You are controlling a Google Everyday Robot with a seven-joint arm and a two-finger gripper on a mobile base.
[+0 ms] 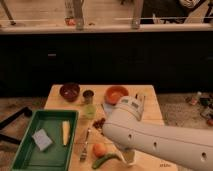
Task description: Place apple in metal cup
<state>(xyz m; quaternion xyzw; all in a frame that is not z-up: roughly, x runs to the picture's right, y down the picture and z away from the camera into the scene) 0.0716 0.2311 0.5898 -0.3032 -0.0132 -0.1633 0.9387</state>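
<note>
I can read no words, labels or numbers anywhere; a faint mark [162, 164] low beside my arm [165, 140] is too blurred to make out. My gripper [128, 154] sits high over the table [150, 107] front edge

The white arm [160, 142] reaches in from the right and blocks the table's [150, 102] right front; its gripper is partly in our sight beneath the arm's end. We find the apple [99, 149] hemmed in by the fork [86, 145] on its left, the long green vegetable [106, 160] in front, the grapes [100, 123] behind and the arm to its right. The metal cup [88, 96] is clear from above, between the dark bowl [69, 91] and the orange bowl [116, 94], with the green cup [90, 111] just in front.
</note>
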